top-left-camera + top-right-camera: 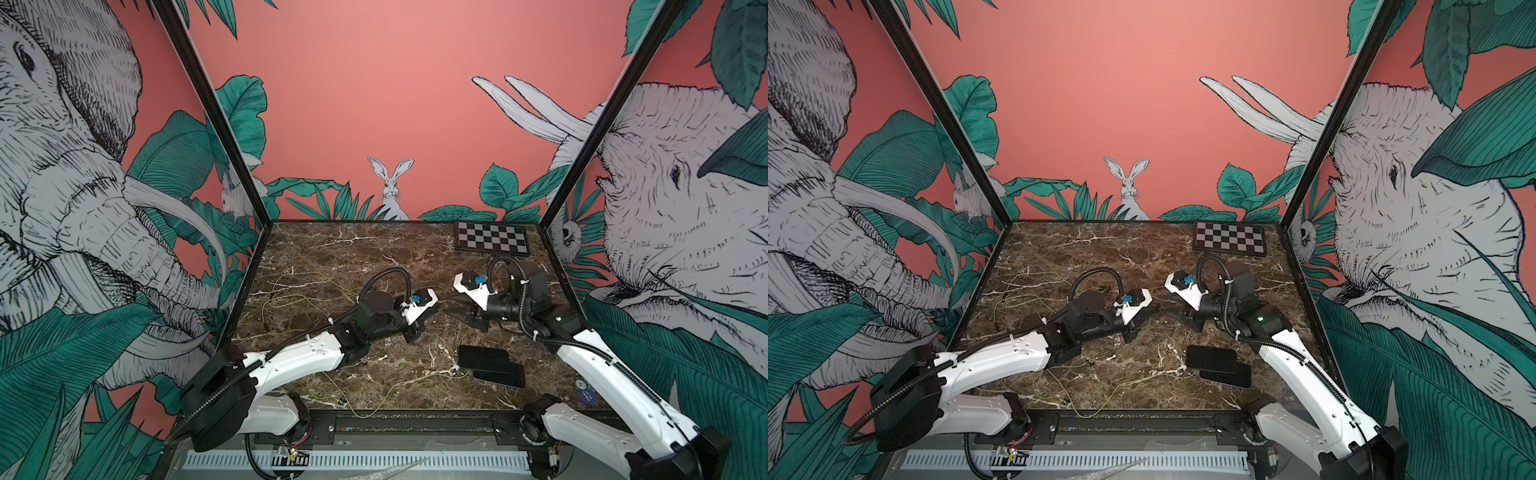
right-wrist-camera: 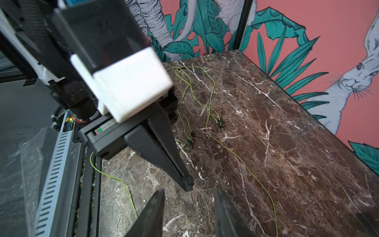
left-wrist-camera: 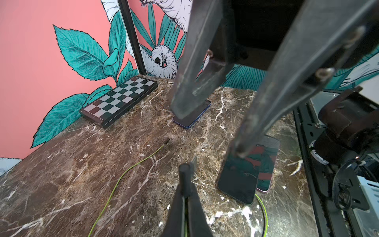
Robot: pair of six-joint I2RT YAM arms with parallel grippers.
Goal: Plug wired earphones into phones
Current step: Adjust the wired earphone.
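The jaws of the left gripper (image 3: 185, 171) pinch a plug (image 2: 189, 182) tight. The right gripper (image 2: 189, 192) has its jaws apart, one each side of the plug. Two phones (image 1: 484, 357) lie overlapping close by. A third phone (image 3: 194, 117) hides partly behind the right gripper.

Most of the far phone (image 3: 195, 117) is hidden behind the right end effector (image 3: 209, 131).
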